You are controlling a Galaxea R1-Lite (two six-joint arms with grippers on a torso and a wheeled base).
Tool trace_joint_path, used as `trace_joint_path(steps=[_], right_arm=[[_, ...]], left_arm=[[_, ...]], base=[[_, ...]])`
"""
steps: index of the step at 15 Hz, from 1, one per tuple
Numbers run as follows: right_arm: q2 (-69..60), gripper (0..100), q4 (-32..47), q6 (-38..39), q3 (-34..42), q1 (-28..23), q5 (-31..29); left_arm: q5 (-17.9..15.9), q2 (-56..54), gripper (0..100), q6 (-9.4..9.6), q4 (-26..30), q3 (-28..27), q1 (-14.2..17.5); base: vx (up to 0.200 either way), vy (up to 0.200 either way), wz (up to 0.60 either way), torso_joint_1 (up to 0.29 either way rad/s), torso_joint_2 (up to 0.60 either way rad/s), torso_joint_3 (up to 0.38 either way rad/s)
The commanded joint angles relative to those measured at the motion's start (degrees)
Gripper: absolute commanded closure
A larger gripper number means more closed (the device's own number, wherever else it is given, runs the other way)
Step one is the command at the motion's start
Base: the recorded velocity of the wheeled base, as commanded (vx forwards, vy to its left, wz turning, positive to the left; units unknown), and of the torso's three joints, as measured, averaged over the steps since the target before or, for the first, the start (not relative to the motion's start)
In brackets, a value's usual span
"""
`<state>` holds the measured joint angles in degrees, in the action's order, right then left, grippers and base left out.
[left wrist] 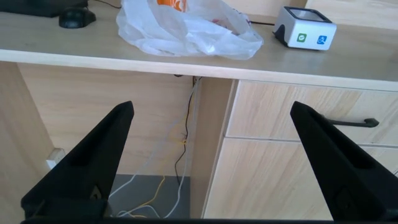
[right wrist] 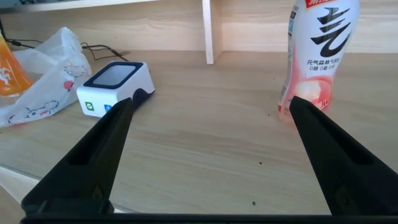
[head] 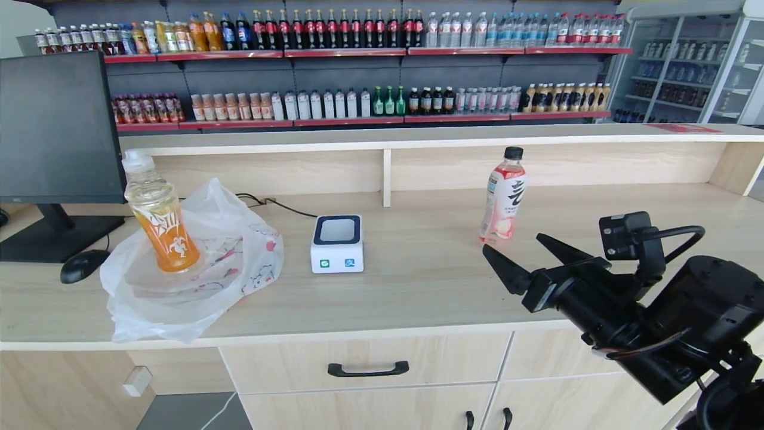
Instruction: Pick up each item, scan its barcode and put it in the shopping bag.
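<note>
Pink bottle [head: 504, 194] stands just beyond the spread right hand [head: 510, 240].

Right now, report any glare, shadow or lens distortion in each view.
Head view: the barcode scanner shows a pale sheen on its glass top, and the glass-door coolers at the right edge lean as through a wide lens. Left wrist view: the counter is bright on top, the recess under it shaded, beyond the open left end effector. Right wrist view: even light; the pink bottle casts hardly any shadow.

Wide gap between scanner [head: 337, 243] and pink bottle [head: 504, 194], upright divider [head: 387, 178] at counter [head: 418, 286] back
</note>
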<state>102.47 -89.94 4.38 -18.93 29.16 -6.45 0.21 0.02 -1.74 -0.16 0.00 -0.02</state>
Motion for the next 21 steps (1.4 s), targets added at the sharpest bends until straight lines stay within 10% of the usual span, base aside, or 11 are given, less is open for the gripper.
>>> trace_joint_path(steps=[1, 21], right_arm=[[-0.1, 0, -0.1, 0.0, 0.3, 0.1, 0.0], [13.6, 0, -0.1, -1.6, -10.0, -7.8, -0.1]], left_arm=[[0.1, 0.0, 0, -0.01, 0.0, 0.0, 0.0], [0.1, 0.0, 0, 0.34, -0.6, 0.0, -0.1]], base=[[0.2, 0.0, 0.0, 0.002, 0.0, -0.002], [0.03, 0.0, 0.0, -0.002, 0.0, 0.001]])
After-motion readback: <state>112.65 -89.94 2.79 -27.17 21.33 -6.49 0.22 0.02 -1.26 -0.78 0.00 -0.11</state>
